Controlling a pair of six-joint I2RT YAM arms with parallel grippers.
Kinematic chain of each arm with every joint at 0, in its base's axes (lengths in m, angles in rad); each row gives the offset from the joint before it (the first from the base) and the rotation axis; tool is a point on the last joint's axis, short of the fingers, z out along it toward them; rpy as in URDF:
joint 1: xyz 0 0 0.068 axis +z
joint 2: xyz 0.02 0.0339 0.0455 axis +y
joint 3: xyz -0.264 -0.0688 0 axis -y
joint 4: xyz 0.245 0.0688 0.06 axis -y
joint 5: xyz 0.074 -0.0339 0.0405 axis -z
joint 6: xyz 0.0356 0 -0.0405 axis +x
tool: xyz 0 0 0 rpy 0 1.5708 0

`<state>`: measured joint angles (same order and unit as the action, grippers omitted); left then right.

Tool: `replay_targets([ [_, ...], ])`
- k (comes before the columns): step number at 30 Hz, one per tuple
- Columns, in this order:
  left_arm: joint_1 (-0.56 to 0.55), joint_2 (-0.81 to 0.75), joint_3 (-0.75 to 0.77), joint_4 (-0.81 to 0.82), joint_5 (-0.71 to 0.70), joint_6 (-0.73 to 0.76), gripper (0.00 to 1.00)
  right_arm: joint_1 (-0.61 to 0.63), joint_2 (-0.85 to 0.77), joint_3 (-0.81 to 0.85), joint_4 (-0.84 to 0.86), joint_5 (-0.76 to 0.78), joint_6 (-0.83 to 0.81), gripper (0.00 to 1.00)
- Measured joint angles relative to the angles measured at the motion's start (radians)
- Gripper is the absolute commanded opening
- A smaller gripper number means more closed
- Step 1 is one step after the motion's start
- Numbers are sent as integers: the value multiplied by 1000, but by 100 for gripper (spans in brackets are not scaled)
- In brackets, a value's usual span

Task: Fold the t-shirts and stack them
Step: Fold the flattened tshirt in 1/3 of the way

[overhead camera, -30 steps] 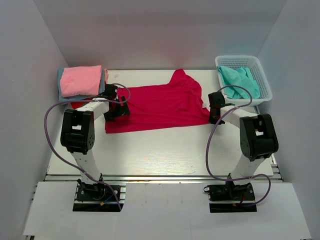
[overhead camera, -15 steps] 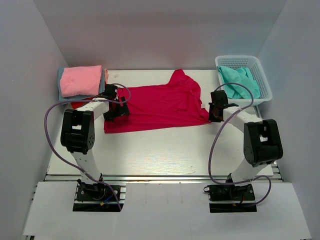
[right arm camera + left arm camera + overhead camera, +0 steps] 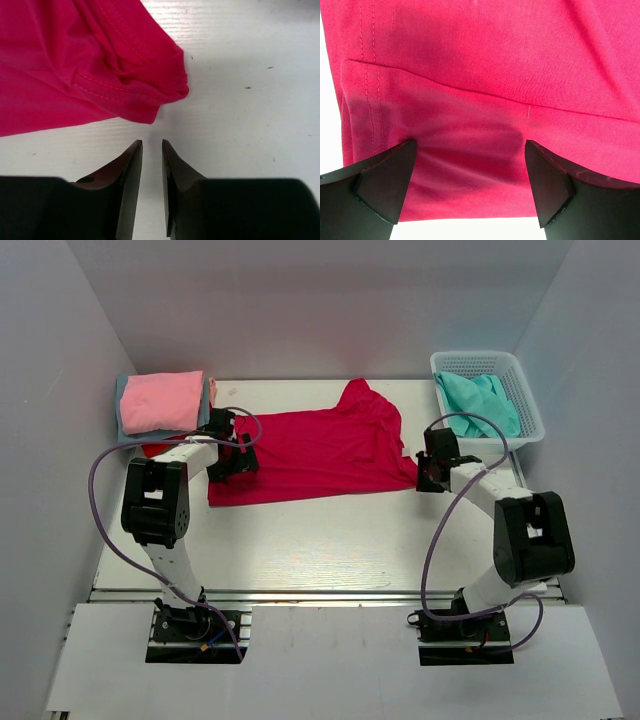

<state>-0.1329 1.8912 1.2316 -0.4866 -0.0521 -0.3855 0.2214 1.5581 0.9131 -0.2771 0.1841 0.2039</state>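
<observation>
The crimson t-shirt (image 3: 320,450) is spread on the bench (image 3: 330,540) between the two arms. The left gripper (image 3: 470,150) is held over the shirt's hemmed left edge, its jaws spread wide with nothing gripped. The right gripper (image 3: 152,145) is set just beside the shirt's bunched right corner, its jaws parted narrowly and empty.

White planked table (image 3: 320,540), plain pale grey walls (image 3: 300,300) on three sides, even light
</observation>
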Motion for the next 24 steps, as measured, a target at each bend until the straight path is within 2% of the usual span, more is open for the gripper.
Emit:
replay_targets([
  [5, 0, 0, 0, 0, 0, 1, 100, 4, 105, 1, 18, 26, 0, 29],
  [14, 0, 5, 8, -8, 0, 9, 100, 4, 141, 23, 98, 42, -3, 30],
  [15, 0, 5, 8, -8, 0, 10, 100, 4, 146, 27, 101, 42, -5, 26],
  [17, 0, 5, 8, -8, 0, 11, 100, 4, 156, 35, 108, 42, -11, 11],
  [19, 0, 6, 8, -8, 0, 11, 100, 4, 158, 40, 114, 41, -15, 0],
  [24, 0, 11, 14, -14, -3, 11, 100, 4, 158, 42, 117, 55, -22, 0],
])
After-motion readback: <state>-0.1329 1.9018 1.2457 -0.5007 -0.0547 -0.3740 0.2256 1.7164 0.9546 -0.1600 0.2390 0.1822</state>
